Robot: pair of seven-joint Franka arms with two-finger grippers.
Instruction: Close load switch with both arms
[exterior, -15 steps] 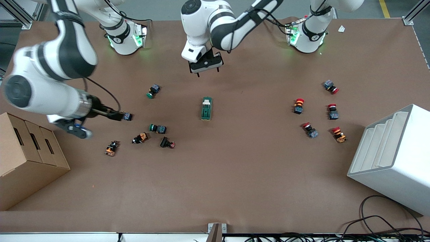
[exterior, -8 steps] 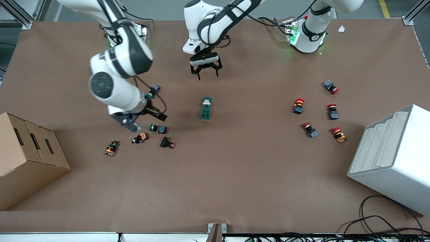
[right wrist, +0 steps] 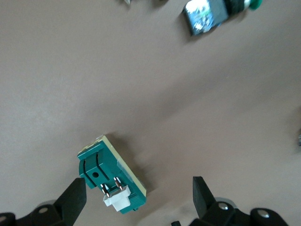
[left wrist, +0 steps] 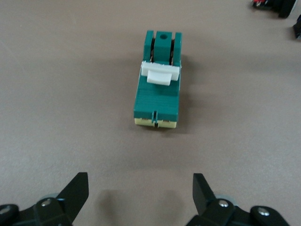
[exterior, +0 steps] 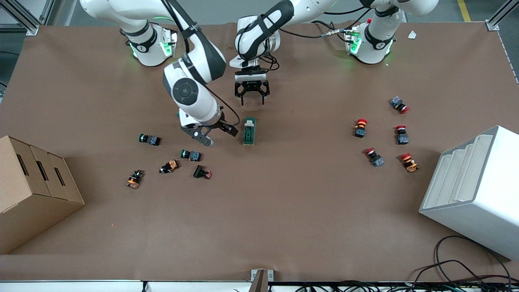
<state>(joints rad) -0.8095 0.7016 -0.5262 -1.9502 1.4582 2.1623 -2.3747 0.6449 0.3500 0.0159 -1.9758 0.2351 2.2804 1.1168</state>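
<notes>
Front view puts the load switch [exterior: 249, 131] mid-table, untouched: closing it is not yet begun. The right gripper [exterior: 215, 135] hangs open just beside it, the left gripper [exterior: 252, 93] open nearby. Both wrist views show the white lever [left wrist: 161, 74] clearly.

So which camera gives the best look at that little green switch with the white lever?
The left wrist view: the load switch sits whole and centred. The right wrist view shows it partly behind a fingertip. The front view shows it small, beside the right gripper.
</notes>
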